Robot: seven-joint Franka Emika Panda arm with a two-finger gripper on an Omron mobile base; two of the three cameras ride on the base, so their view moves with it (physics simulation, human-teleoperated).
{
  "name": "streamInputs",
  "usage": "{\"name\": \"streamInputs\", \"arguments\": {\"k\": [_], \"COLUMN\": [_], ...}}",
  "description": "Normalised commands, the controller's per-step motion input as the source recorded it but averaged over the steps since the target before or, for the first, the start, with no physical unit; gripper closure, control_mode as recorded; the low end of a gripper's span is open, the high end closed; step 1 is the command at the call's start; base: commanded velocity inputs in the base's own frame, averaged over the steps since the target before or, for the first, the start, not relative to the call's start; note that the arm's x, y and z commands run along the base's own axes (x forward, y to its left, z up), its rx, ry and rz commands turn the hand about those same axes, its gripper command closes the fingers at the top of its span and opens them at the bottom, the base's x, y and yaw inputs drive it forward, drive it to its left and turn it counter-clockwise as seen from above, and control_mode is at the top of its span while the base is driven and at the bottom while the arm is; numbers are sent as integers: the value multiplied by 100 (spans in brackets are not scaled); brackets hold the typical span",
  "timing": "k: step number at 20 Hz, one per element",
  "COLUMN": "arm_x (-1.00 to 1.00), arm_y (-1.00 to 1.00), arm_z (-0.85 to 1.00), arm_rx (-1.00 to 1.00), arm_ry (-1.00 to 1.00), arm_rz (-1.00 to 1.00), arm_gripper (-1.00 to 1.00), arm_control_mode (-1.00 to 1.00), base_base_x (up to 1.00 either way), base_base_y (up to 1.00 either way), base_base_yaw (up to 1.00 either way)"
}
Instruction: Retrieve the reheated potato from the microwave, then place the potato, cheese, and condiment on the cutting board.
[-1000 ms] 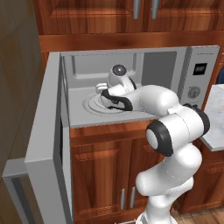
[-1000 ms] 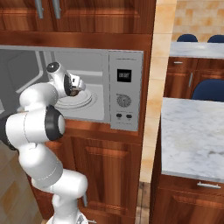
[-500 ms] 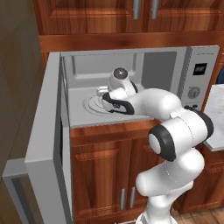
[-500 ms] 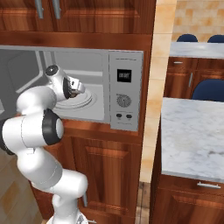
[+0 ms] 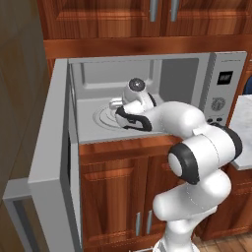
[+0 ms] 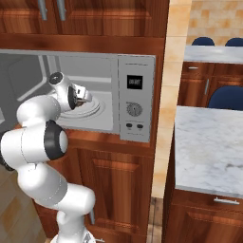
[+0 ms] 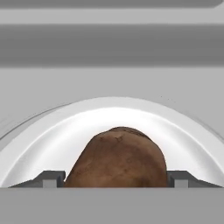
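Left base view: the white arm's gripper (image 5: 118, 104) reaches into the open silver-grey microwave (image 5: 147, 74). Right base view: same reach, at nine o'clock. Hand view: the rough brown oval potato (image 7: 117, 157) sits on the white round turntable plate (image 7: 52, 135), between both fingertips (image 7: 51, 178), at six o'clock; whether the jaws already pinch it, I cannot tell. The step is grasping; next comes a firm squeeze and a lift out.

Left base view: from behind-left, looking forward and down into the open microwave (image 5: 147, 83). Right base view: from behind-right, facing its control panel at 12 o'clock; both share the cavity. Hand view: very close, low over the turntable (image 7: 52, 135), potato (image 7: 117, 158) at 6 o'clock.
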Motion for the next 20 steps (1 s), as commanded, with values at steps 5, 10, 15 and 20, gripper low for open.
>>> {"name": "streamInputs", "arguments": {"k": [5,10,15,20], "arm_x": [-32,-41,-33,-55], "arm_y": [-1,0,-4,-6], "arm_z": [0,14,44,34], "arm_rx": [5,3,0,3], "arm_ry": [0,-1,-7,-1], "arm_rz": [0,0,0,0], "arm_gripper": [100,100,100,100], "arm_control_mode": [-100,-100,-100,-100], "base_base_x": [0,0,0,0], "base_base_y": [0,0,0,0], "base_base_yaw": [0,0,0,0]}}
